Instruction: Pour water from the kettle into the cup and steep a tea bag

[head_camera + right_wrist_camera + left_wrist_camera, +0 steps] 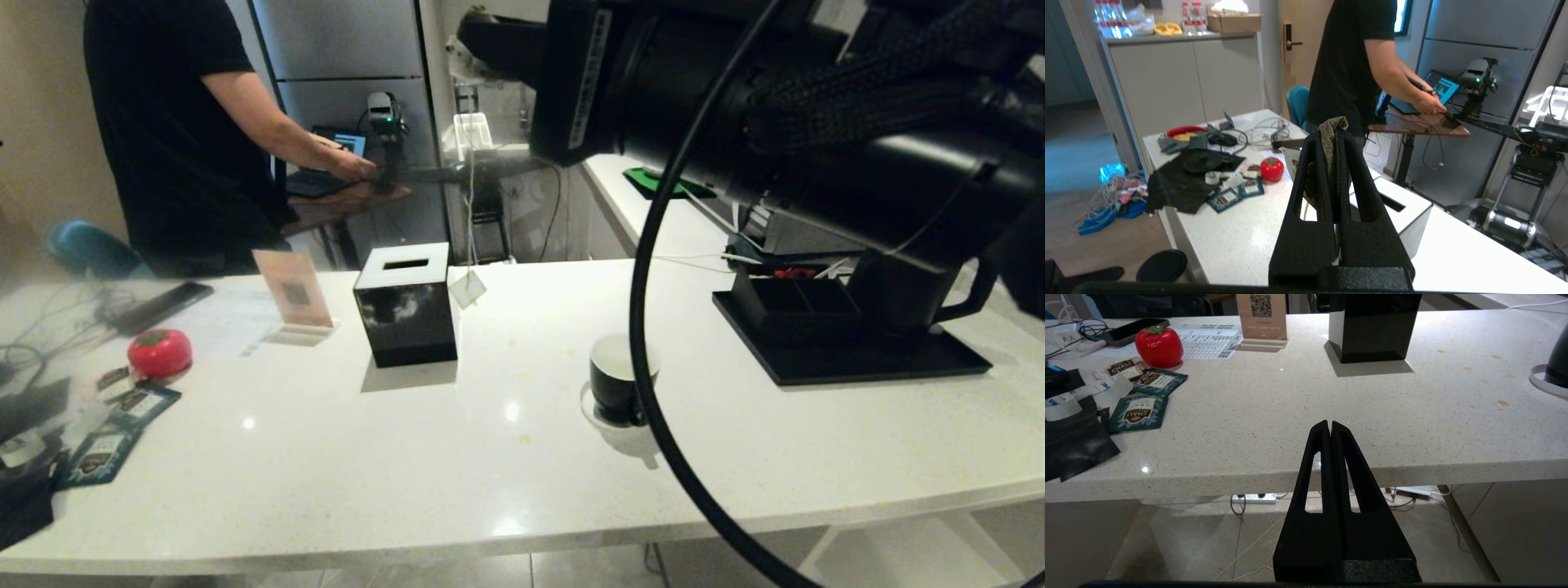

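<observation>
Pinching the tea bag between closed fingers, the right gripper hangs high above the desk, likely carrying it toward the cup on its saucer near the front edge. The left gripper rests shut above that edge.

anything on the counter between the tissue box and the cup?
Nothing standing there. In the head view the counter between the tissue box and the cup is bare; the left wrist view shows only small brownish stains.
</observation>
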Motion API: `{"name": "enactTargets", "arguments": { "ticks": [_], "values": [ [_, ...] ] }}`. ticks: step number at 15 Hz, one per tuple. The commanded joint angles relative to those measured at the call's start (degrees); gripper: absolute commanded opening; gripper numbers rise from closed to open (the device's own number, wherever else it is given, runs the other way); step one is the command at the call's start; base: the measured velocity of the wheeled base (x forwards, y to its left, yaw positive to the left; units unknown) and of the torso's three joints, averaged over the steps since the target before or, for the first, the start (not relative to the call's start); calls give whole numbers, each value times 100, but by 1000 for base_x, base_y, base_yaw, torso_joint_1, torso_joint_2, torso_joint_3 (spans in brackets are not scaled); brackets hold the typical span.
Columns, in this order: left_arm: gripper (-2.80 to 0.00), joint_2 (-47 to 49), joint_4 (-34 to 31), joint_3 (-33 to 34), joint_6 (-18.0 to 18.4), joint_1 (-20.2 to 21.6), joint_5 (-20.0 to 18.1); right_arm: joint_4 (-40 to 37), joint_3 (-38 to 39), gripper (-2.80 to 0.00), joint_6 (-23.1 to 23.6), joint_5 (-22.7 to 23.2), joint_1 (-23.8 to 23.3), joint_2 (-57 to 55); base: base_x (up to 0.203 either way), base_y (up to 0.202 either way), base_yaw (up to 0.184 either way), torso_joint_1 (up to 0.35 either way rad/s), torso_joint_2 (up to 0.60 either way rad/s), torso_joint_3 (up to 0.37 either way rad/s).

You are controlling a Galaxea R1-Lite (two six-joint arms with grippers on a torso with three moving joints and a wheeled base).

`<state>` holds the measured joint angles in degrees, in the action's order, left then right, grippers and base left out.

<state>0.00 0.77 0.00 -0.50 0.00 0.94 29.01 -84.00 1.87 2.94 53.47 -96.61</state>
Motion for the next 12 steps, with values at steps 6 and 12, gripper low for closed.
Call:
{"name": "enactTargets", "arguments": {
  "ticks": [6, 12],
  "values": [
    [-280, 9, 0, 0, 24, 0, 3, 17, 6, -280, 7, 5, 6, -13, 0, 0, 0, 0, 0, 0],
    [-280, 9, -6, 0, 121, -9, -5, 8, 15, -280, -2, 5, 6, 11, 0, 0, 0, 0, 0, 0]
  ]
}}
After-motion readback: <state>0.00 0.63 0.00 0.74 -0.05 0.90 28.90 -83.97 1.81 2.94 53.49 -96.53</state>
